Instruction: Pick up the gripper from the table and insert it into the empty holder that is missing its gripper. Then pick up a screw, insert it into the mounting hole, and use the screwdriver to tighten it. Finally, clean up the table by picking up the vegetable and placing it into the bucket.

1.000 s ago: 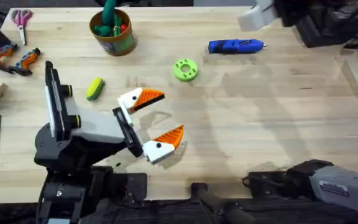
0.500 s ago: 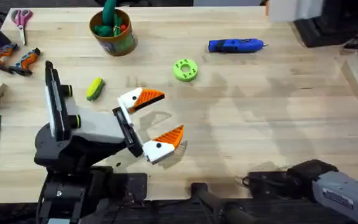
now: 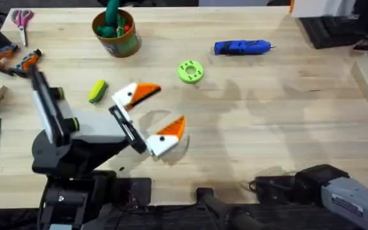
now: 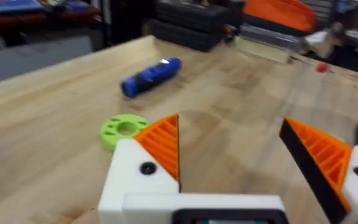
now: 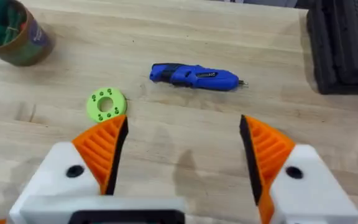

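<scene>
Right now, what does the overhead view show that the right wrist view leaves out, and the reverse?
Only the overhead takes in the scissors, the whole yellow-green vegetable and the left end effector, open above bare table. Only the right wrist view shows the right end effector, open, with its orange ribbed pads seen up close. Both share the blue screwdriver, the green ring disc and the bucket.
</scene>
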`<state>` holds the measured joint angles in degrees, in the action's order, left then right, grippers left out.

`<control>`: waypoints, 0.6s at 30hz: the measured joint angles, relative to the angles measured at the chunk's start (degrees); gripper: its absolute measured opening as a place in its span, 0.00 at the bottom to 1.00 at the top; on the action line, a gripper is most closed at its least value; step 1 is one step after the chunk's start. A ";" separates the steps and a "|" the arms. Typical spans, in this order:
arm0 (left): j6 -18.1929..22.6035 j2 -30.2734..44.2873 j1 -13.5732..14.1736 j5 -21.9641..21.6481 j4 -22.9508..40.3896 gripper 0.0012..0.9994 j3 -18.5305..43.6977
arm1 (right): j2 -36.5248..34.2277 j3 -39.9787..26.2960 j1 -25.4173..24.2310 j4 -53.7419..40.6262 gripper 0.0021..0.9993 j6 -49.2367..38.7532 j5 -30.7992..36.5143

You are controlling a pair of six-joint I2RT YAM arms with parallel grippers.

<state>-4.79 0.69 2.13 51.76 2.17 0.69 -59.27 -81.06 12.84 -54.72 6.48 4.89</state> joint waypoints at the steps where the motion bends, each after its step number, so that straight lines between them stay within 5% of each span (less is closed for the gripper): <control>1: -0.40 0.00 0.00 -2.03 -0.78 0.99 0.00 | 0.00 0.00 0.00 -0.15 0.99 0.02 0.00; 8: -3.07 0.00 0.00 -16.67 6.63 0.99 4.82 | 0.00 0.00 0.00 -0.22 0.99 0.39 0.00; 18: 3.62 9.42 -0.02 -33.48 37.10 0.99 31.96 | 0.00 0.00 0.00 -0.22 0.99 0.44 0.00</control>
<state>-1.17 10.11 2.11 18.28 39.27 32.65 -59.27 -81.06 12.84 -54.94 6.92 4.89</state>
